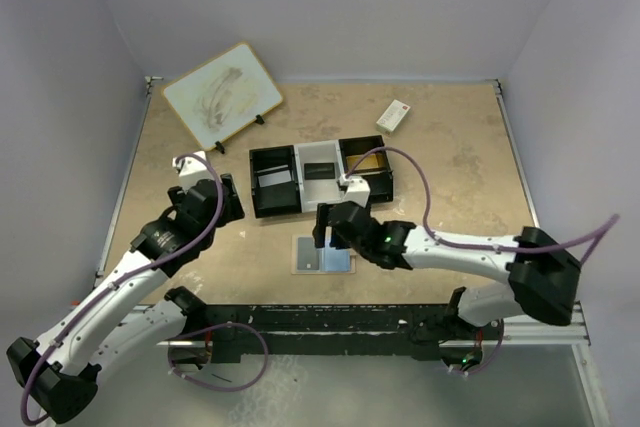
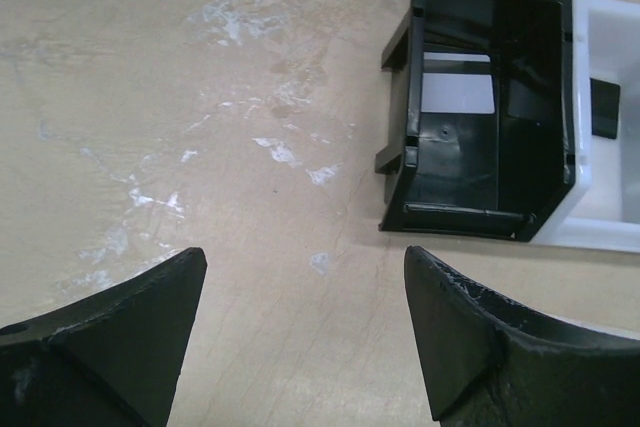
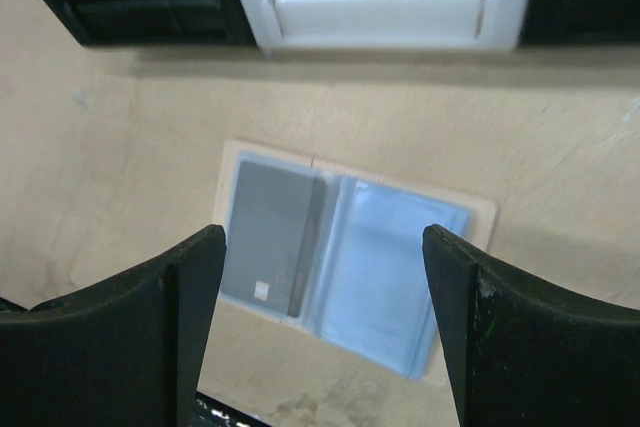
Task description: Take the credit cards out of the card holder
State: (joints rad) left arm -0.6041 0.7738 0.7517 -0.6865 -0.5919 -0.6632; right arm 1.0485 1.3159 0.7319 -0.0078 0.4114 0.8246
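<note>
Card holder (image 3: 390, 267) lies opened flat on the table (image 1: 450, 187), pale blue interior up, just in front of the three-compartment tray (image 1: 270, 213). A grey card (image 3: 268, 232) sits in its left pocket. Right gripper (image 3: 320, 242) hangs directly above it, jaws spread, pinching nothing. Left gripper (image 2: 305, 262) is spread and empty over the table beside the tray's left black compartment, which contains a pale card (image 2: 457, 82).
</note>
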